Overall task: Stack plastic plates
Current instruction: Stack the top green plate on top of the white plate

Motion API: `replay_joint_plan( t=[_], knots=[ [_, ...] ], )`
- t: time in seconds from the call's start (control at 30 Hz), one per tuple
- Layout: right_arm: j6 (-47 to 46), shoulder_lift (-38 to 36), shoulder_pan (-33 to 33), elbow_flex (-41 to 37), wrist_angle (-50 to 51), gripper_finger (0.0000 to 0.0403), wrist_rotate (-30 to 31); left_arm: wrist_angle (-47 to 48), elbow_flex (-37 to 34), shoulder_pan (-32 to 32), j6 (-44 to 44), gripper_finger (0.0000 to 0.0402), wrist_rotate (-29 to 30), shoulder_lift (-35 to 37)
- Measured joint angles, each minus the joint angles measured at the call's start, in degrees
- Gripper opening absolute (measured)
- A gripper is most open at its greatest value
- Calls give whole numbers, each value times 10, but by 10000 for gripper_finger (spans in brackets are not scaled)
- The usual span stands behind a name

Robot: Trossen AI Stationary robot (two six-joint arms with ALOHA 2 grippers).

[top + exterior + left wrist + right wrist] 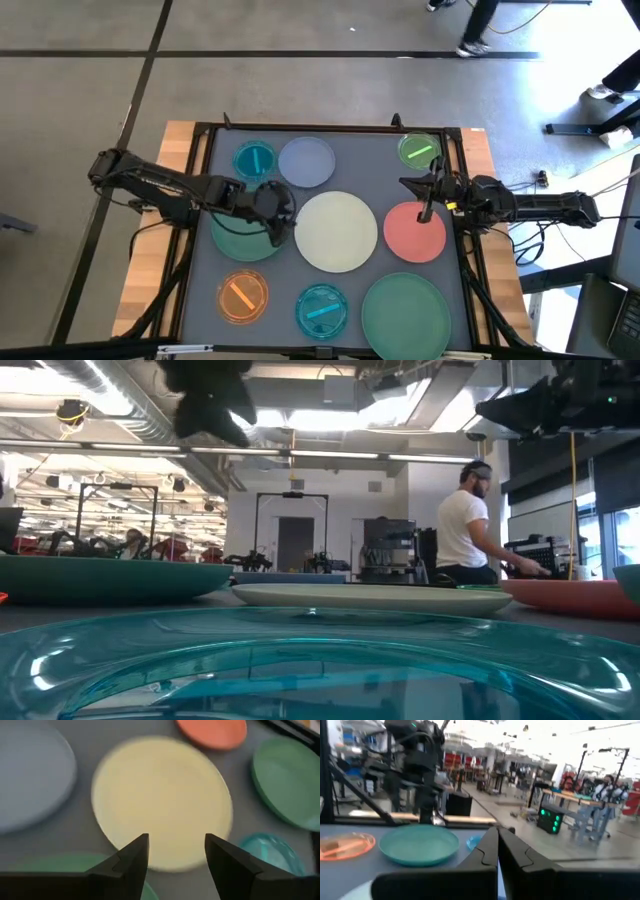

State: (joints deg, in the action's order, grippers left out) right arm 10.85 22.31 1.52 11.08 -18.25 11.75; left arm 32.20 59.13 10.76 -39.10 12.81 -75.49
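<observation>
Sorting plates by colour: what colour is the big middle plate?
Cream plate, clearest in the high view.

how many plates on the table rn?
9. Back row: blue, lavender, small green. Middle: teal-green partly under the left arm, cream, pink. Front: orange, teal, large green. None stacked.

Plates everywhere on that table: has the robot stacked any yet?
None look stacked: every plate lies apart, including the cream plate, pink plate and large green plate. The left gripper, open and empty, hovers by the teal plate; the right gripper, shut, holds nothing. All stacking remains.
</observation>
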Motion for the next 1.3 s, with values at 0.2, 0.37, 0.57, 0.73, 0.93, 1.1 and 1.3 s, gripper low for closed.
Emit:
replay_joint_plan(
  t=[0.2, 0.37, 0.57, 0.73, 0.93, 1.1, 1.3],
  knots=[
    [1, 42, 0, 8, 21, 2, 19, 81, 0, 57, -87, 186, -1, -23],
    [0, 62, 0, 8, 19, 2, 22, 81, 0, 90, -95, 186, -1, -53],
    [0, 64, 0, 8, 19, 2, 23, 81, 0, 110, -103, 186, -5, -111],
    [0, 64, 0, 8, 19, 2, 23, 81, 0, 110, -105, 186, -9, -157],
    [0, 64, 0, 8, 20, 2, 23, 81, 0, 109, -118, 186, -34, -192],
    [1, 64, 0, 8, 19, 2, 24, 81, 0, 108, -120, 186, -32, -209],
    [1, 64, 0, 8, 20, 2, 24, 83, 0, 106, -118, 186, -23, -225]
  ],
)
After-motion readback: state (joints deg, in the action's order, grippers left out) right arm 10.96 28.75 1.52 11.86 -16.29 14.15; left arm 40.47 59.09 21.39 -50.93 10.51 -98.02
